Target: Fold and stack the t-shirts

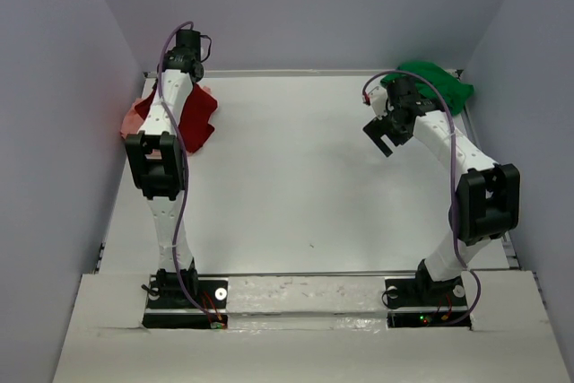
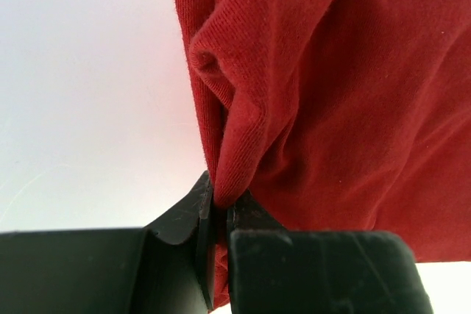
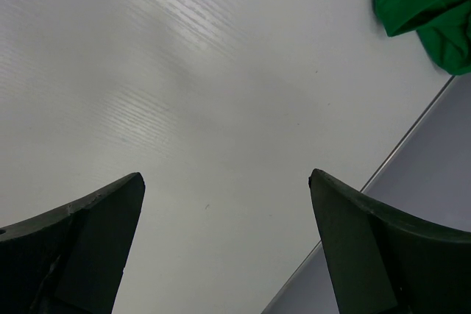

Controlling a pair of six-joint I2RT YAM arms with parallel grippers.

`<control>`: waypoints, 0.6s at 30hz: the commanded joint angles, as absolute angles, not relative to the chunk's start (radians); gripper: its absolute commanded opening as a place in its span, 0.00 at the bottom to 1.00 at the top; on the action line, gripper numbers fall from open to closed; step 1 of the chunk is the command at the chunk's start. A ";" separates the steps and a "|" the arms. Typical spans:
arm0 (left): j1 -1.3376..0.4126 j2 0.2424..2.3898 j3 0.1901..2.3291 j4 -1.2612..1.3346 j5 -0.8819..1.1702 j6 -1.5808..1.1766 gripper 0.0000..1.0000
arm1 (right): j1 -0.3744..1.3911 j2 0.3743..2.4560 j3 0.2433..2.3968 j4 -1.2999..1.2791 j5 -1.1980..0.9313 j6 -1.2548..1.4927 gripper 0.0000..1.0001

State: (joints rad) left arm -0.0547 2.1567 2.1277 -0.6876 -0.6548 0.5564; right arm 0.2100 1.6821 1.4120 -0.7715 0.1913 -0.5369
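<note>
left gripper (image 2: 219, 207): clamped on dark red t-shirt (image 2: 331, 108) fold | right gripper (image 3: 227, 196): jaws wide apart over table (image 3: 221, 71) | green t-shirt (image 3: 423, 5): upper right

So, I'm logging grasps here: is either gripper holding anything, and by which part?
The left gripper is pinched shut on a bunched fold at the edge of the dark red shirt. The right gripper is open and holds nothing.

You see the crumpled dark red cloth t-shirt (image 1: 197, 118) at the upper left of the flat white table (image 1: 296, 186). The salmon pink cloth t-shirt (image 1: 133, 119) touches its left side, and the bunched bright green cloth t-shirt (image 1: 444, 87) lies at the upper right.
</note>
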 commanded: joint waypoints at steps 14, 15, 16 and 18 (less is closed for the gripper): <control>-0.018 2.040 2.183 -0.696 -0.650 0.560 0.00 | 0.212 1.689 1.445 -0.779 0.170 -0.520 0.99; -0.017 2.040 2.180 -0.695 -0.650 0.564 0.00 | 0.212 1.689 1.445 -0.779 0.170 -0.519 0.99; -0.015 2.043 2.177 -0.696 -0.660 0.568 0.00 | 0.212 1.692 1.447 -0.779 0.170 -0.520 0.99; -0.009 2.043 2.168 -0.696 -0.661 0.561 0.00 | 0.212 1.697 1.450 -0.782 0.170 -0.519 0.99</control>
